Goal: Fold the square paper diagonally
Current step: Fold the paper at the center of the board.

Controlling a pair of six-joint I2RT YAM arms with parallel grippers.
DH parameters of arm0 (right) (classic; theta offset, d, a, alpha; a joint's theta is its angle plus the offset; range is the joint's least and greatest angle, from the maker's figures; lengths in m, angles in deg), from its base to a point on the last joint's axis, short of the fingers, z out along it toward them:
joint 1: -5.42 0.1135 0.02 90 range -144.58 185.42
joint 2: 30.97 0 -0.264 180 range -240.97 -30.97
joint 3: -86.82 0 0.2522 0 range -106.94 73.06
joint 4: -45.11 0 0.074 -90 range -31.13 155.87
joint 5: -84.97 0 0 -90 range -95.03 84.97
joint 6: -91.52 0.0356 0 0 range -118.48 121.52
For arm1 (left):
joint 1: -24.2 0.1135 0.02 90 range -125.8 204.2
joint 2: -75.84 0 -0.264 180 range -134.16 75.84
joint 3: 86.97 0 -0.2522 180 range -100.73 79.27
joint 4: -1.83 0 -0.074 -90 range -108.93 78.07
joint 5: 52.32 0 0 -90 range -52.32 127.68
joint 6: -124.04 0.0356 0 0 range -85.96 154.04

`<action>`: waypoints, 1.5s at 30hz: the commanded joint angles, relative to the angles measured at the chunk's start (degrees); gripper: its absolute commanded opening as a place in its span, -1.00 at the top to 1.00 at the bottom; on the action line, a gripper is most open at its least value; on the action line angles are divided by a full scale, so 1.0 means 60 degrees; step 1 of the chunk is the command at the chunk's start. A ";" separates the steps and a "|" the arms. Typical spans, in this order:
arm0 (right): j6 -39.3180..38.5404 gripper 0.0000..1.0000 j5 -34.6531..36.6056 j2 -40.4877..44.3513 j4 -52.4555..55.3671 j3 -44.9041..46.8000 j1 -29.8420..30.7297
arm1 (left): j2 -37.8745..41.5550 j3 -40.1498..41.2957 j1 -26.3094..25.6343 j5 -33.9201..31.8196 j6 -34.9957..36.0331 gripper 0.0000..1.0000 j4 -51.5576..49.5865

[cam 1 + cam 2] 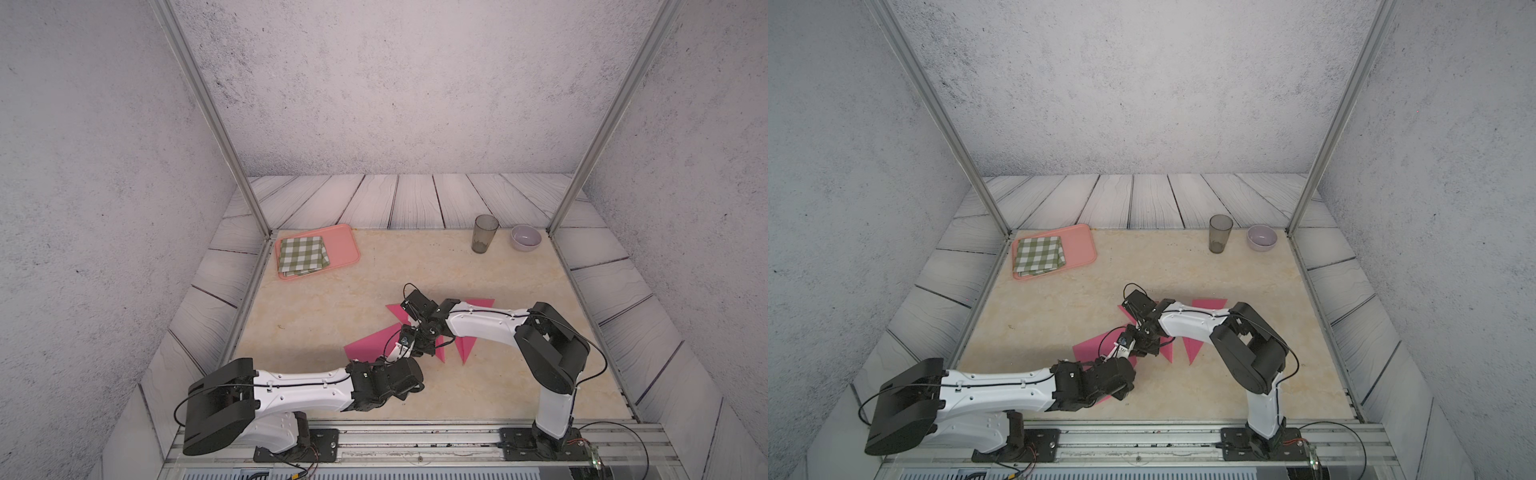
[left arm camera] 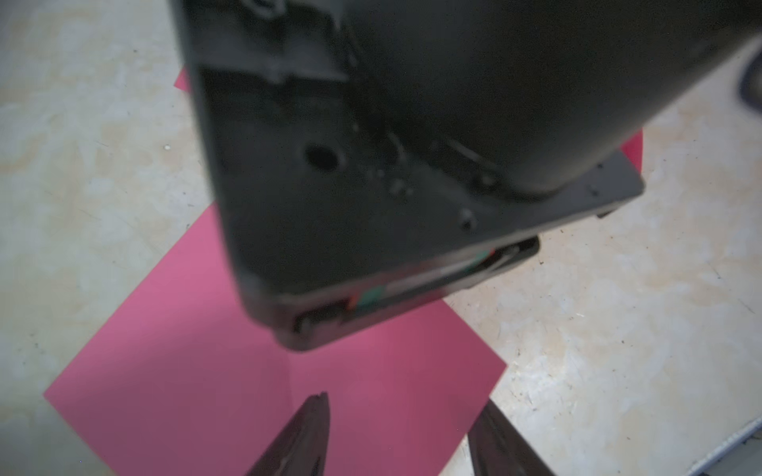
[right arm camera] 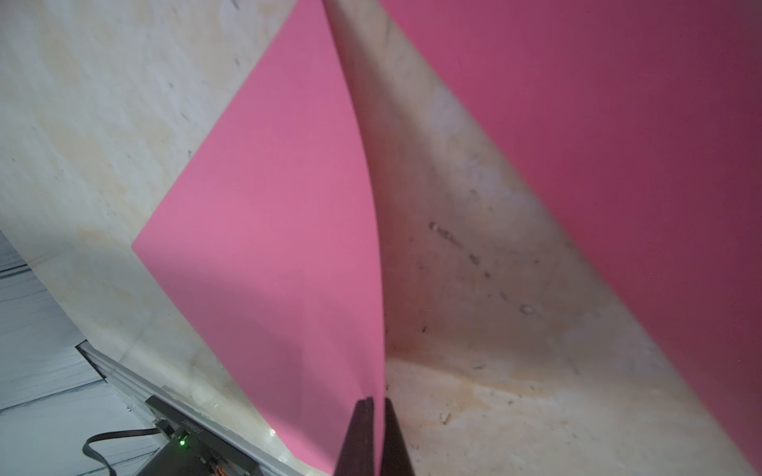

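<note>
The square paper (image 1: 372,345) is pink and lies mid-table, half hidden under both arms in both top views; other pink papers show behind the right arm. My right gripper (image 3: 375,402) is shut on an edge of the paper (image 3: 280,247) and holds that flap up off the table. My left gripper (image 2: 406,402) is open and meets it from the near left (image 1: 409,343). One of its fingers (image 2: 317,424) is over the paper (image 2: 185,350), the other (image 2: 501,445) sits partly under the paper's edge. The right gripper's black body fills much of the left wrist view.
A pink tray (image 1: 345,245) with a folded green checked cloth (image 1: 303,255) sits at the back left. A grey cup (image 1: 484,233) and a pale bowl (image 1: 525,237) stand at the back right. A metal rail (image 1: 415,440) runs along the near edge.
</note>
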 commanded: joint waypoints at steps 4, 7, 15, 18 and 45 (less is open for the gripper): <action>0.0128 0.96 0.0087 0.0302 0.0105 0.0037 -0.0020 | -0.0350 -0.0221 -0.0018 -0.0271 0.0202 0.06 -0.0005; 0.0125 0.95 0.0077 0.0329 0.0090 0.0033 -0.0019 | -0.0386 -0.0250 -0.0024 -0.0204 0.0242 0.29 0.0041; 0.0077 0.86 0.0025 0.0350 -0.0033 0.0117 -0.0017 | -0.0157 -0.0300 -0.0016 -0.0112 0.0447 0.83 -0.0376; 0.0018 0.47 -0.0066 0.0385 -0.0187 0.0172 -0.0009 | -0.0078 -0.0440 -0.0017 0.0134 0.0634 1.00 -0.0782; -0.5762 0.25 -0.2265 -0.0687 0.2295 -0.4315 -0.0531 | 0.3082 -0.0284 0.0004 0.0003 0.1213 1.00 -0.4104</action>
